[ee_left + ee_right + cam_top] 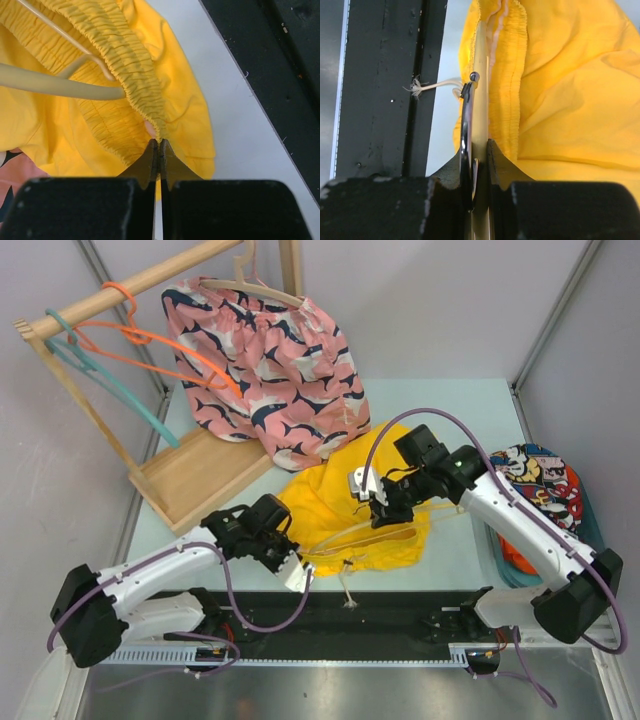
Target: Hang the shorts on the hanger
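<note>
We note a wooden rack (200, 475) at the far left of the pale surface (450, 410), with an orange hanger (150, 337) and a teal hanger (140, 412) hooked on its rail. Pink whale-print shorts (270, 370) hang from a beige hanger (250, 285) on the same rail. A cartoon-print garment (540, 480) lies at the right edge, and a black strip (400, 615) runs along the near edge.

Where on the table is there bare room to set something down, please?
The far right corner of the table, behind the right arm and beside the pink shorts, is bare. The middle is crowded with the yellow shorts and hanger; the rack fills the far left.
</note>
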`<state>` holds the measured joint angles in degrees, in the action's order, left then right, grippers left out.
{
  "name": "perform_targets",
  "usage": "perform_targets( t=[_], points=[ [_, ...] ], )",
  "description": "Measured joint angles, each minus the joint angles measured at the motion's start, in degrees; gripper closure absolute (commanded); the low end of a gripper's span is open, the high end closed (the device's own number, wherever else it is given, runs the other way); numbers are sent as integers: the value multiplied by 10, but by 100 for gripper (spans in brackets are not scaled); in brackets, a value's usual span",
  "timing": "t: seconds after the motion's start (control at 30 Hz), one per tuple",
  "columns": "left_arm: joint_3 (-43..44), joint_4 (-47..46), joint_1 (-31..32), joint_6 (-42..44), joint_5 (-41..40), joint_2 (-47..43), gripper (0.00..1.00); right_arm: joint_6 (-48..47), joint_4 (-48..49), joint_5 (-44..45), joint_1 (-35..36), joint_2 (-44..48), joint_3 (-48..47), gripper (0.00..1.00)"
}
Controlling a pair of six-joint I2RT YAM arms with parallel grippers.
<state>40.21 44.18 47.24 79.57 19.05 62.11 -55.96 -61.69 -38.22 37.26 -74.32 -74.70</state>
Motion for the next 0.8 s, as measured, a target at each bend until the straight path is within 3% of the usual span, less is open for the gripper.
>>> perform_targets(
  t=[0.8],
  points=[
    [148,60,54,-39,1,3,100,193,180,-63,9,-66,14,100]
  ],
)
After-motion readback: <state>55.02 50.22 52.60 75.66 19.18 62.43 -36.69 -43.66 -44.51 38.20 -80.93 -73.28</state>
